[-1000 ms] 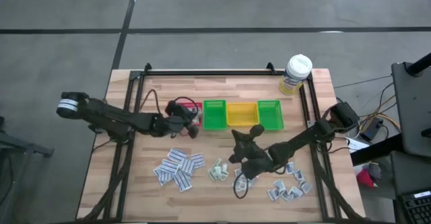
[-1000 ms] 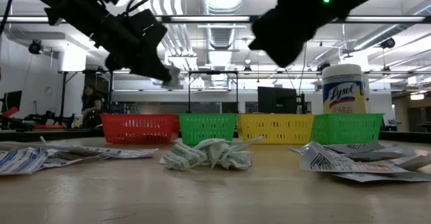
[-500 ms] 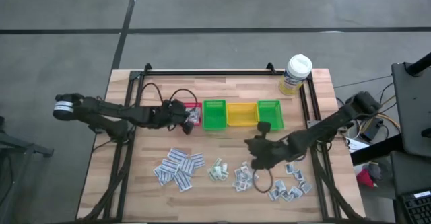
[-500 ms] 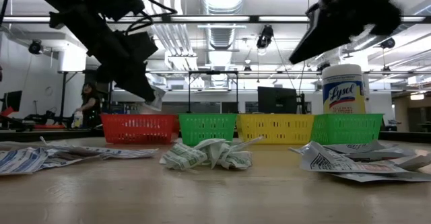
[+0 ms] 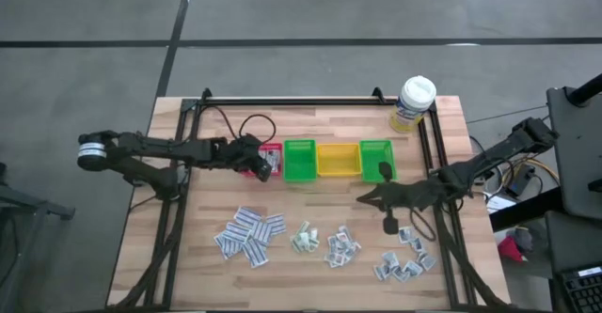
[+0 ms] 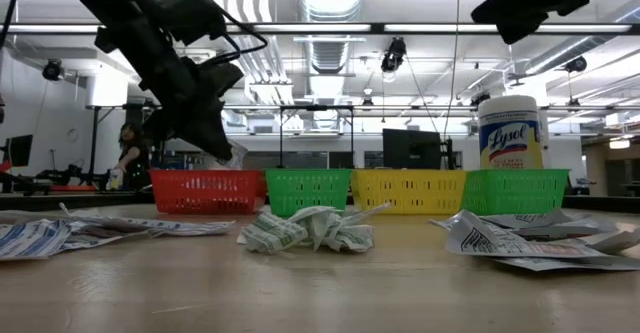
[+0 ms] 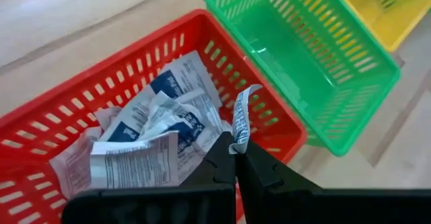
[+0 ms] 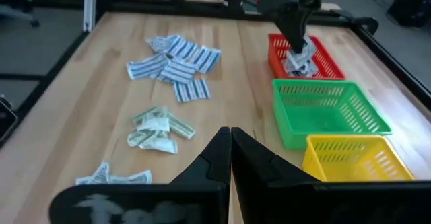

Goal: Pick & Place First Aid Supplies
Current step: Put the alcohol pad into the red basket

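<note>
My left gripper (image 5: pixel 262 166) hovers over the red bin (image 7: pixel 81 109), shut on a narrow white packet (image 7: pixel 241 120); the low view shows it just above the bin's rim (image 6: pixel 205 180). Several white packets (image 7: pixel 145 140) lie inside that bin. My right gripper (image 5: pixel 365 198) is shut and empty, raised above the table in front of the right green bin (image 5: pixel 376 160). Loose packets lie on the near half of the table: a blue-striped pile (image 5: pixel 249 233), a green-printed clump (image 5: pixel 303 239), a grey clump (image 5: pixel 340 247) and a right pile (image 5: pixel 404 259). My left gripper pinches the narrow packet by its lower end (image 7: pixel 237 145) between its two fingertips. The fingers slant down from the table's left side. The packet sticks out past the fingertips, lifted clear above the red bin.
A green bin (image 5: pixel 299 160), a yellow bin (image 5: pixel 337 160) and a second green bin stand in a row right of the red one. A white-capped bottle (image 5: pixel 414 103) stands at the far right corner. A black frame rail (image 5: pixel 292 101) runs along the far edge.
My left gripper, still shut on the packet, has swung and rolled, sinking closer to the red bin. My right gripper, shut, has risen and drawn back from the grey clump toward the table's right edge, tipping closer to level.
</note>
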{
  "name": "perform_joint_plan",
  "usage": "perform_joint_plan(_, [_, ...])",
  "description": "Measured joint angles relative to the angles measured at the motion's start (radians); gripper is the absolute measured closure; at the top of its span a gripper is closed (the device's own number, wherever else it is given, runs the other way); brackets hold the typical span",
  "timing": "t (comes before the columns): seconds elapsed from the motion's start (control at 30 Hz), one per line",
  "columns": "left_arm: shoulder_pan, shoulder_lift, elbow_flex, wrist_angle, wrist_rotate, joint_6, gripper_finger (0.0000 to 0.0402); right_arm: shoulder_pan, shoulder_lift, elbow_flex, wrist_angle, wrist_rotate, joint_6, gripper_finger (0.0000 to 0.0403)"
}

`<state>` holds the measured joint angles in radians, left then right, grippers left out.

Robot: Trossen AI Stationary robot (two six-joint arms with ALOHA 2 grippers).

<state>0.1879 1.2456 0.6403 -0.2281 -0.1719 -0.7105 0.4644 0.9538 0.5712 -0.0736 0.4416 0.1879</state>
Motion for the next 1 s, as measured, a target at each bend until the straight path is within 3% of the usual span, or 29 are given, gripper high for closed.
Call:
perform_joint_plan(0.33, [0.018,0.039,0.041,-0.003,0.007,0.015,0.0387,0.0,-0.064,-0.099,0.065,0.0,0.035,0.0394])
perform_joint_plan(0.7, [0.024,0.031,0.044,-0.045,0.007,0.031,0.0314,0.0,-0.059,-0.099,0.066,0.001,0.019,0.0394])
perform_joint_plan(1.0, [0.039,-0.084,0.117,-0.22,0.007,0.095,0.0287,0.009,-0.059,-0.099,0.023,-0.038,0.017,0.0394])
